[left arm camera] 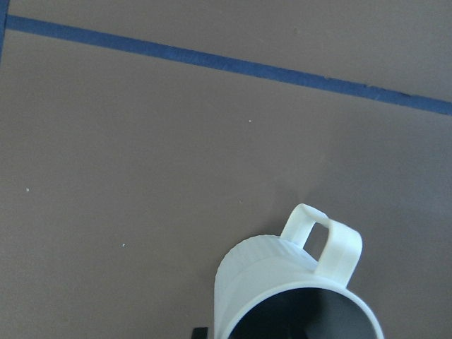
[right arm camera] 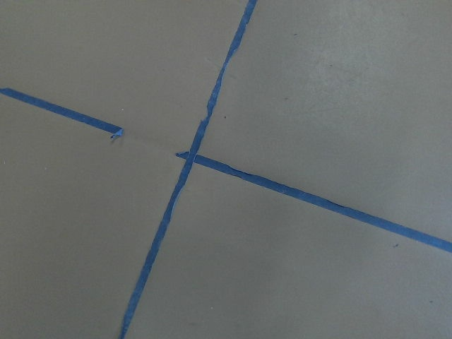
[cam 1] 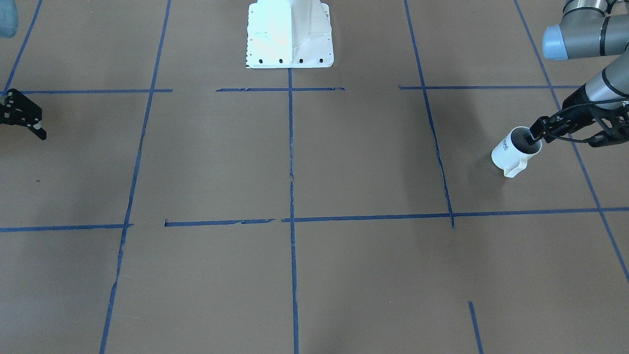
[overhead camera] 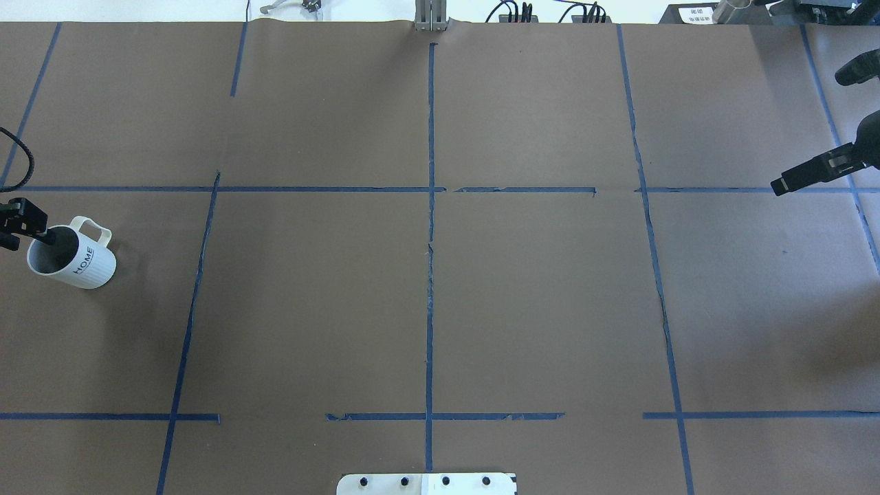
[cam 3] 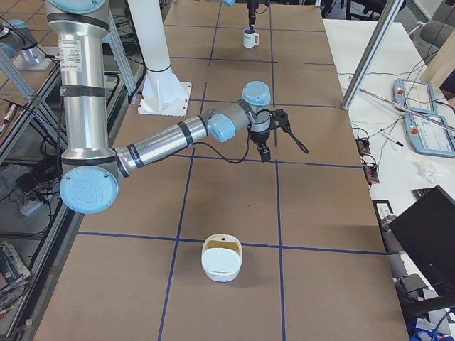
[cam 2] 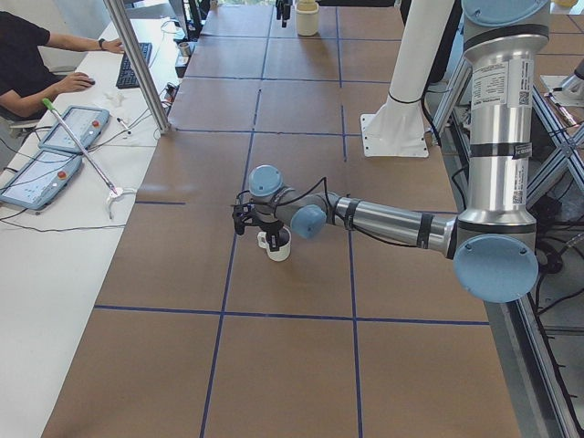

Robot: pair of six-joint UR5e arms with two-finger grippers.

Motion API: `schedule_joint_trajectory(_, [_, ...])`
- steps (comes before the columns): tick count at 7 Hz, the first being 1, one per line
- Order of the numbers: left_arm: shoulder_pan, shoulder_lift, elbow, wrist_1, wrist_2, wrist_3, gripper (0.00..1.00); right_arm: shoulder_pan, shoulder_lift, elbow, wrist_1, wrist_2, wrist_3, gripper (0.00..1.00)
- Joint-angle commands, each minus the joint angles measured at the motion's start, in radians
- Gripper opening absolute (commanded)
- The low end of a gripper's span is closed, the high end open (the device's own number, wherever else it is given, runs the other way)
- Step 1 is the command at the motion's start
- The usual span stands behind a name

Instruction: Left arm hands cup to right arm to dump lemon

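Note:
The white "HOME" cup (overhead camera: 81, 261) stands upright at the table's left end; it also shows in the front view (cam 1: 511, 153), the left side view (cam 2: 277, 246) and the left wrist view (left arm camera: 282, 282). My left gripper (overhead camera: 31, 232) (cam 1: 534, 133) is opening at the cup's rim, with one finger inside and one outside. The cup is not lifted. The lemon does not show; the cup's inside is dark. My right gripper (overhead camera: 808, 176) (cam 3: 283, 149) is open and empty, far off over the table's right end.
A white bowl-like container (cam 3: 222, 260) sits on the table near the right end. The white robot pedestal (cam 1: 290, 34) stands at the table's middle edge. Blue tape lines cross the brown surface. A person (cam 2: 27, 64) sits at a side desk.

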Motion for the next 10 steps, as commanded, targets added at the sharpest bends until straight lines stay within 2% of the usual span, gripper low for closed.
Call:
schedule_joint_trajectory(1, [-0.114,0.084,-0.181,0.006,0.002,0.016,1.0,0.009,-0.005,0.0,0.001,-0.009,-0.002,1.0])
schedule_joint_trajectory(2, [-0.133,0.09,-0.232,0.028,0.0,0.022,1.0,0.037,-0.013,-0.012,-0.002,-0.007,-0.003,1.0])
schedule_joint_trajectory(3, [-0.162,0.089,-0.24,0.079,0.0,0.139,1.0,0.072,-0.048,-0.014,0.006,-0.006,-0.036,1.0])
schedule_joint_trajectory(5, [-0.341,0.077,-0.24,0.358,-0.001,0.607,1.0,0.172,-0.114,-0.009,-0.005,0.011,-0.136,1.0])
schedule_joint_trajectory(6, [-0.386,0.073,-0.239,0.429,-0.003,0.714,1.0,0.196,-0.168,-0.009,-0.002,0.019,-0.146,1.0])
schedule_joint_trajectory(8, [-0.393,0.086,-0.229,0.445,-0.009,0.781,1.0,0.255,-0.27,-0.017,-0.003,0.03,-0.246,1.0])
schedule_joint_trajectory(9, [-0.396,0.092,-0.228,0.453,-0.01,0.809,1.0,0.273,-0.324,-0.022,-0.005,0.063,-0.276,1.0])
schedule_joint_trajectory(10, [-0.417,0.09,-0.228,0.513,-0.01,0.902,1.0,0.317,-0.359,-0.044,-0.005,0.082,-0.279,1.0])
